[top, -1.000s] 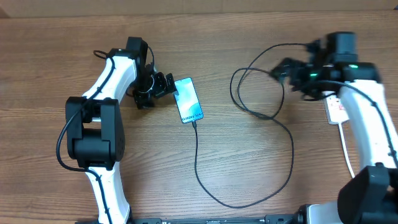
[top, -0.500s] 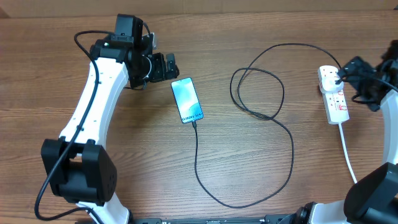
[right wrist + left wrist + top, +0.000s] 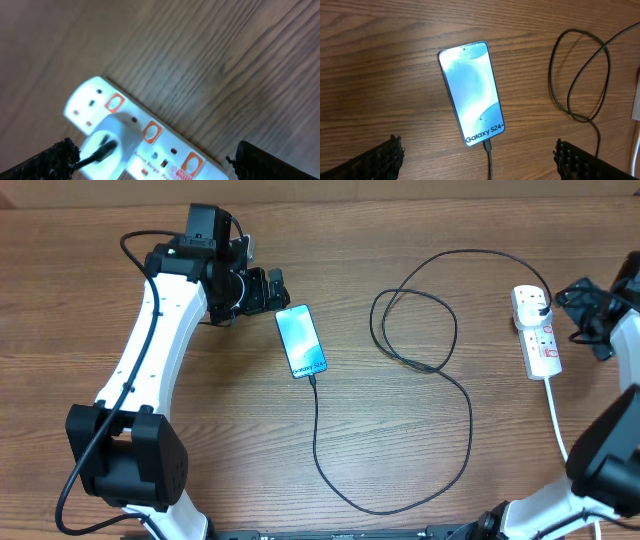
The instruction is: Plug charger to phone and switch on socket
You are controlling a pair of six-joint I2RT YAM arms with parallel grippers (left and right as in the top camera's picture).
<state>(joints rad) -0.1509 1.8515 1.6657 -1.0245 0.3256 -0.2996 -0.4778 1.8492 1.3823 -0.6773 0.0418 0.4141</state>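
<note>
The phone (image 3: 301, 341) lies on the table, its light-blue screen lit; it also shows in the left wrist view (image 3: 471, 91). The charger cable (image 3: 440, 370) runs in loops from the phone's lower end, where its tip (image 3: 488, 146) sits in the port, to the socket (image 3: 536, 332). The socket is a white power strip with orange-red switches (image 3: 150, 131); a white adapter (image 3: 111, 135) holding the black cable is plugged in it. My left gripper (image 3: 262, 288) is open, up-left of the phone. My right gripper (image 3: 590, 315) is open, just right of the socket.
The socket's white cord (image 3: 558, 425) runs down toward the table's front right. The cable's large loop (image 3: 415, 325) lies between the phone and the socket. Both arms reach in from the front edge.
A second ago my right gripper was over the socket; it has moved off to the right, uncovering it. My left arm raised and shifted toward the back, left of the phone.
</note>
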